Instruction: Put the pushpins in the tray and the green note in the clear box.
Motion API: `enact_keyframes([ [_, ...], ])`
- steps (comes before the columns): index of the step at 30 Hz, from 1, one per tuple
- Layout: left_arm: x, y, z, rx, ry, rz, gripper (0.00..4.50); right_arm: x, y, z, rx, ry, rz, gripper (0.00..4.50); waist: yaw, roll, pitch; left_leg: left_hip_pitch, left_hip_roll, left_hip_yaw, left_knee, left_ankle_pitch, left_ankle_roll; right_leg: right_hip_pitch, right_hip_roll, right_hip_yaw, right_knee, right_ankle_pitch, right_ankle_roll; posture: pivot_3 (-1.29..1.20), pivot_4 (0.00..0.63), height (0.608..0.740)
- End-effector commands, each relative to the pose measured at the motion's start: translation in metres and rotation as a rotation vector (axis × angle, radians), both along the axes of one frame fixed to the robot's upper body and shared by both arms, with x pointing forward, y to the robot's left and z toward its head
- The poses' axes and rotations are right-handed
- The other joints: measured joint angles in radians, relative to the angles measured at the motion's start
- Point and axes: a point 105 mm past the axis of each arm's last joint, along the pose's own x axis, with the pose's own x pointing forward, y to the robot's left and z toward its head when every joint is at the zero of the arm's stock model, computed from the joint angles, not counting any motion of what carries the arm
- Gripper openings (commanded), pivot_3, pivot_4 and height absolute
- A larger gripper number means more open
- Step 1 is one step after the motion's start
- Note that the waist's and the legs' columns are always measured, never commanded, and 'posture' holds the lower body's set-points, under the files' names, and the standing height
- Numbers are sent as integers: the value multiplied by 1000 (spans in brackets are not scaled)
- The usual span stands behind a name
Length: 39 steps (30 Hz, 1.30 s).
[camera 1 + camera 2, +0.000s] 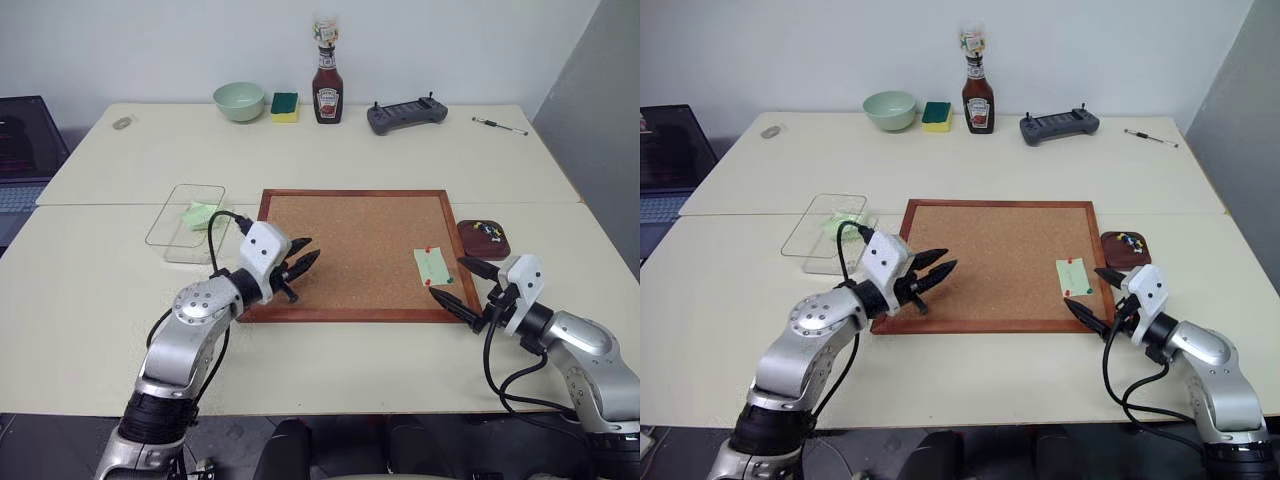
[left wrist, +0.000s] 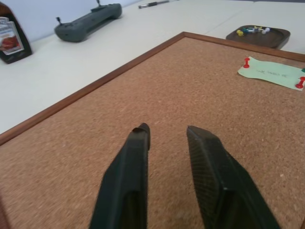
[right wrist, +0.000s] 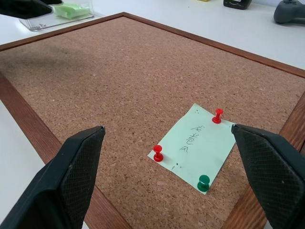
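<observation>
Head cameras: a cork board (image 1: 355,250) lies on the pale table (image 1: 330,160); the green note (image 1: 432,265) is pinned near its right edge, the tray (image 1: 484,240) sits just right of the board, and the clear box (image 1: 186,221), holding a folded green paper (image 1: 201,214), sits left of it. The left gripper (image 1: 303,264) hovers over the board's left edge; the right gripper (image 1: 462,285) flanks the note's near corner. Left wrist camera: fingers (image 2: 127,176) narrowly parted, holding nothing; coloured pins lie in the tray. Right wrist camera: jaws spread wide and empty; two red pushpins (image 3: 157,152) and a green pushpin (image 3: 204,182) fasten the note.
</observation>
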Motion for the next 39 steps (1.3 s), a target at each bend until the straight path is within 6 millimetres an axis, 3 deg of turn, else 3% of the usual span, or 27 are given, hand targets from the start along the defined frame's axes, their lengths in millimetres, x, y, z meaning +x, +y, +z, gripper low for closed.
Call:
enact_keyframes([
  [1,13,-12,0,17,-39,-32,345,1,5,11,9,-47,15,4500,0,0,0,0,0,0,0,0,0,0,0,0,0,0,0,0,150,740],
  [3,23,-16,-4,13,-37,-26,29,4,6,15,12,-67,13,4500,-2,0,0,0,0,0,0,0,0,0,0,0,0,0,0,0,150,740],
  [13,30,-45,-28,-49,81,-150,12,12,9,20,28,-66,-6,4500,-1,0,0,-1,0,0,1,0,0,0,0,0,0,0,0,0,150,740],
  [22,30,-49,-59,-12,175,-199,12,44,10,24,4,18,-91,4500,-1,0,0,0,-1,0,2,0,0,0,0,0,1,0,0,0,150,740],
  [34,22,-59,-66,-5,190,-240,12,83,3,16,-139,66,-97,4500,0,1,-1,0,-1,-1,2,0,0,1,0,0,1,0,0,0,150,740],
  [37,21,-59,-66,-7,189,-237,0,87,0,15,-154,67,-101,4067,0,1,-1,0,-1,0,2,0,0,1,-1,0,1,0,0,0,150,740],
  [39,21,-58,-66,-6,189,-236,0,88,-1,14,-161,69,-97,3550,-1,1,-1,0,-1,-1,2,0,0,1,-1,0,1,0,0,0,150,740],
])
